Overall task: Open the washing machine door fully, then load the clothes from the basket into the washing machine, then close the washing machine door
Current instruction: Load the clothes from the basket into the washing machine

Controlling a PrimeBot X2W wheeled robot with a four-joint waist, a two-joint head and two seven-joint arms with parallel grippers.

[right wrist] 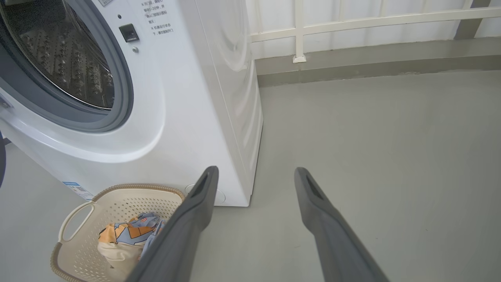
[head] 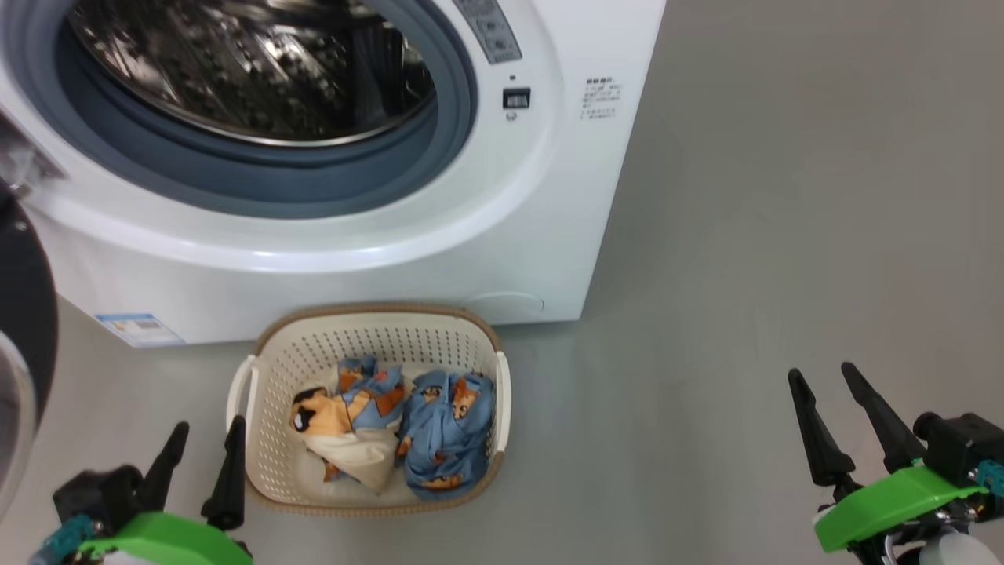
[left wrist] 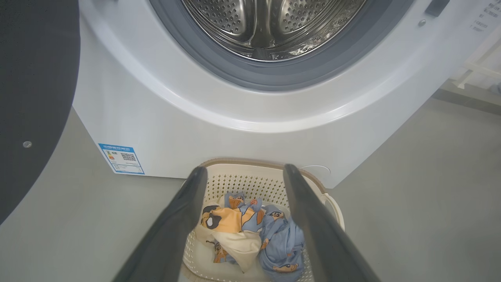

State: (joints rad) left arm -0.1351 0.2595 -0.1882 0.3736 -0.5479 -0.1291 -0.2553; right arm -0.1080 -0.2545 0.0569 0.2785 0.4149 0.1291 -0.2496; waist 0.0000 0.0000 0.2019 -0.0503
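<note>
The white washing machine [head: 486,235] stands with its steel drum [head: 251,71] exposed; its black-rimmed door [head: 23,329] is swung out at the far left. Just in front sits the cream basket [head: 369,329] holding the light-blue clothes [head: 447,428], one with cream and orange patches [head: 345,428]. My left gripper [head: 208,430] hovers open just left of the basket, its fingers [left wrist: 176,223] framing the clothes [left wrist: 250,231] in the left wrist view. Open too, my right gripper [head: 823,375] hangs over bare floor far to the right; the basket [right wrist: 78,250] lies left of it.
Grey floor [head: 784,235] spreads to the right of the machine. A white railing [right wrist: 352,23] and a low wall base run behind it. A blue label sticker [head: 137,328] marks the machine's lower left front.
</note>
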